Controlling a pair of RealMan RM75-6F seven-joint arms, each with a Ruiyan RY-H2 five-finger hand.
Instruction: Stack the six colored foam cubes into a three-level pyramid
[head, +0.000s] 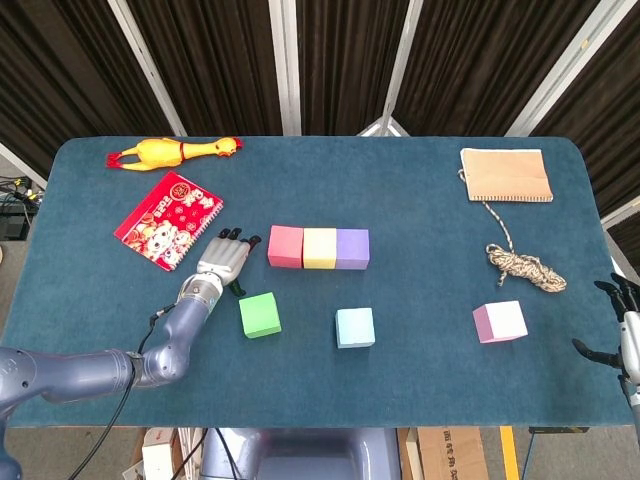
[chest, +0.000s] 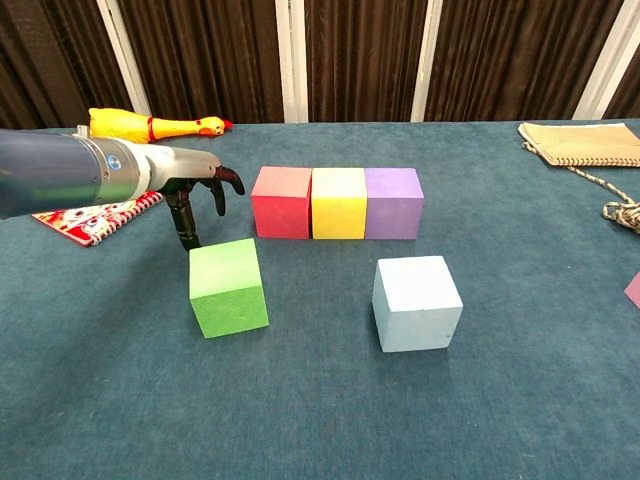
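A red cube (head: 285, 246), a yellow cube (head: 320, 248) and a purple cube (head: 352, 249) stand touching in a row mid-table. In front of them lie a green cube (head: 260, 314) (chest: 229, 286) and a light blue cube (head: 355, 327) (chest: 416, 302). A pink cube (head: 499, 321) sits far right. My left hand (head: 225, 259) (chest: 197, 196) hovers open just behind the green cube and left of the red cube, holding nothing. At the table's right edge my right hand (head: 618, 325) shows with fingers spread and empty.
A red booklet (head: 167, 219) and a yellow rubber chicken (head: 172, 151) lie at the back left. A tan spiral notebook (head: 506, 174) and a coil of rope (head: 525, 265) lie at the back right.
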